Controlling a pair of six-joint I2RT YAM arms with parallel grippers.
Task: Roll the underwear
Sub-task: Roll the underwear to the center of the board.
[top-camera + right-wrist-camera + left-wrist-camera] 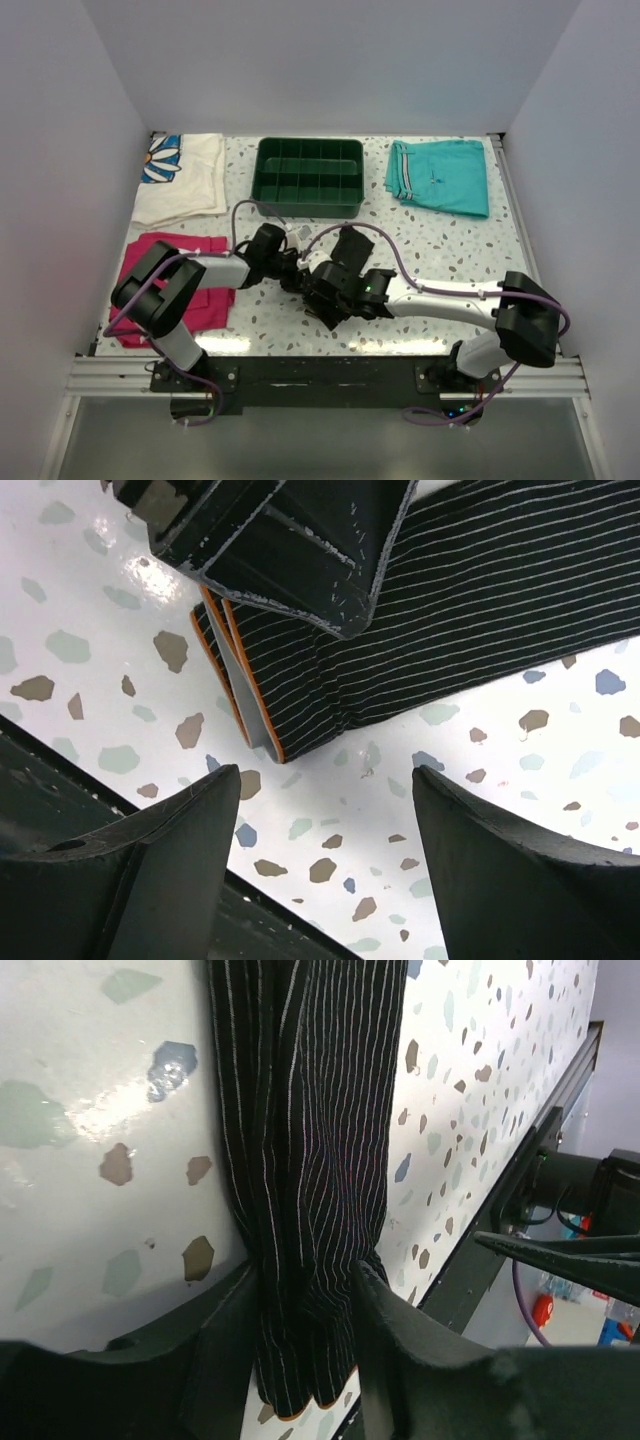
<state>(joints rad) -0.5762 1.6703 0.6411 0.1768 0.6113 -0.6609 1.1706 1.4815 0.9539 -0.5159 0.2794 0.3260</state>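
The underwear (310, 1160) is a black, finely striped strip lying on the speckled table, folded narrow. Its orange-edged end (250, 695) points toward the near edge. My left gripper (305, 1300) is closing on that end, the fabric bunched between both fingers. In the top view the underwear (312, 287) is a dark mass at mid-table between the two arms, with the left gripper (293, 273) on it. My right gripper (325, 790) hangs open just short of the orange-edged end, with only bare table between its fingers. It sits close beside the left one (328, 300).
A green divided tray (310, 178) stands at the back centre. Teal shorts (440, 175) lie back right, a white flowered cloth (185, 175) back left, a magenta folded cloth (170, 280) at the left. The table's near rail (320, 370) is close behind the grippers.
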